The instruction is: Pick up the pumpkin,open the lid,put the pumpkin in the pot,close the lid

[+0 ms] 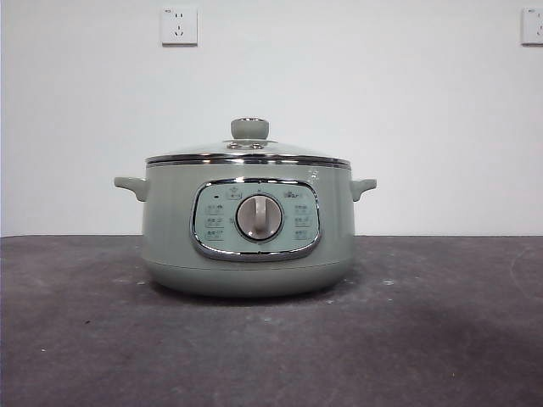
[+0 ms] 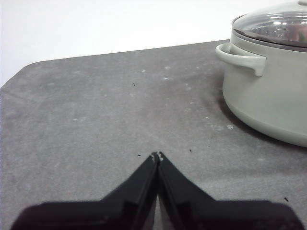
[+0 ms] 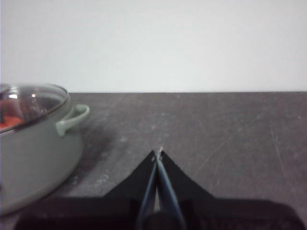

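text: none legible | pot (image 1: 248,246) panel icons too small

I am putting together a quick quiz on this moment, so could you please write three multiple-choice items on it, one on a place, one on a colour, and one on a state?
1. Where is the pumpkin?
A. On the table beside the pot
B. Inside the pot, under the lid
C. Held in a gripper

2. What colour is the knob on the lid?
A. Sage green
B. Black
C. Red

3. How do both grippers stand?
A. Both open wide
B. One shut on the lid
C. Both shut and holding nothing

Answers:
1. B, since the right wrist view shows orange-red through the glass of the closed pot.
2. A, as the front view shows the knob matching the pot.
3. C, because the left gripper and the right gripper each show jaws pressed together above the bare table, away from the pot.
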